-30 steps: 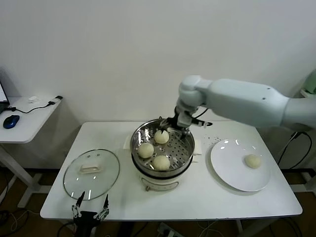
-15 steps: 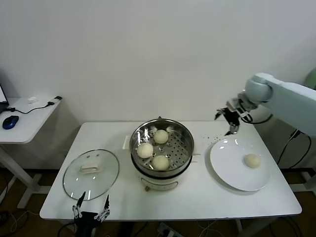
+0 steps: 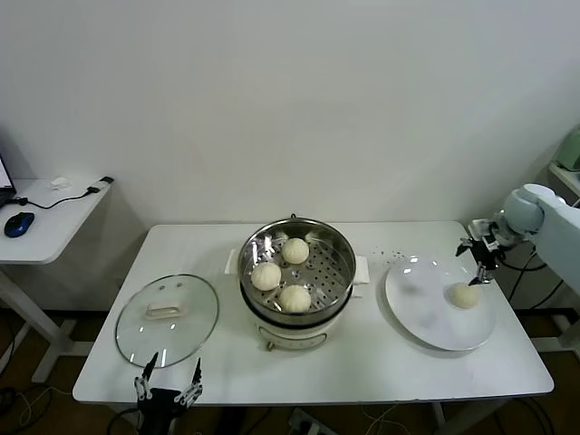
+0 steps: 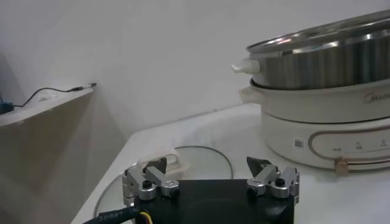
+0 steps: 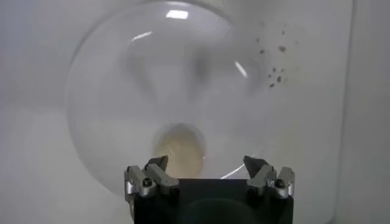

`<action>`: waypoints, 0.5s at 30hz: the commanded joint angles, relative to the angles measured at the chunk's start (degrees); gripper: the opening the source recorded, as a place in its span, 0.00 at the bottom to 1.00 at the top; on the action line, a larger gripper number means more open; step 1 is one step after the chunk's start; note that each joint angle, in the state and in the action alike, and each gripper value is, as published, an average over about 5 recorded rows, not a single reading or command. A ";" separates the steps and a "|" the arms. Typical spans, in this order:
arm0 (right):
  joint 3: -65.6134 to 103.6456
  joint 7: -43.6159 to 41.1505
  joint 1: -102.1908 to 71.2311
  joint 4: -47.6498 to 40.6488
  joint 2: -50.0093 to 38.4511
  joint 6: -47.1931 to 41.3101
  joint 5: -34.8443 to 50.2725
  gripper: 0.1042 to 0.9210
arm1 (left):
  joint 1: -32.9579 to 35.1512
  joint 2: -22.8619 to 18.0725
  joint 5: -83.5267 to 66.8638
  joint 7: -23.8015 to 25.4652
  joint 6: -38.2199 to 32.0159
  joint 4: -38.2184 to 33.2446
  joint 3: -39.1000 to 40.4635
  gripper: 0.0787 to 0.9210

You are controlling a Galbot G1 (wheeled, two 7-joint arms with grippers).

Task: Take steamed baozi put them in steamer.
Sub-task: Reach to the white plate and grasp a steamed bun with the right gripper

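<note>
Head view: three steamed baozi (image 3: 278,275) are seated in the steamer (image 3: 297,272); the fourth baozi (image 3: 465,295) is left on the white plate (image 3: 426,313), just under the right gripper (image 3: 478,264). Left gripper (image 3: 166,391) is parked low, jaws wide. Right wrist view: jaws are spread, empty, bun (image 5: 180,148) just ahead, by the left finger. Step judged: last pick; descent and closure needed next.

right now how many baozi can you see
4: three in the steamer, at the back, left and front, and one on the white plate at. None looks hidden.

White table (image 3: 381,358), glass lid (image 3: 168,318) at left, steamer (image 3: 296,281) centre, white plate (image 3: 426,313) at right
</note>
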 commanded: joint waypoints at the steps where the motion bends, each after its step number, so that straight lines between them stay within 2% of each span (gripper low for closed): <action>1: 13.53 -0.87 -10.83 -10.99 4.28 1.30 -8.00 0.88 | 0.04 -0.12 0.55 -0.04 0.07 0.34 -0.05 0.88; 15: 17.76 -0.11 -10.78 -18.14 10.73 2.90 -11.37 0.88 | -0.46 -0.38 1.26 -0.10 0.13 1.14 0.01 0.88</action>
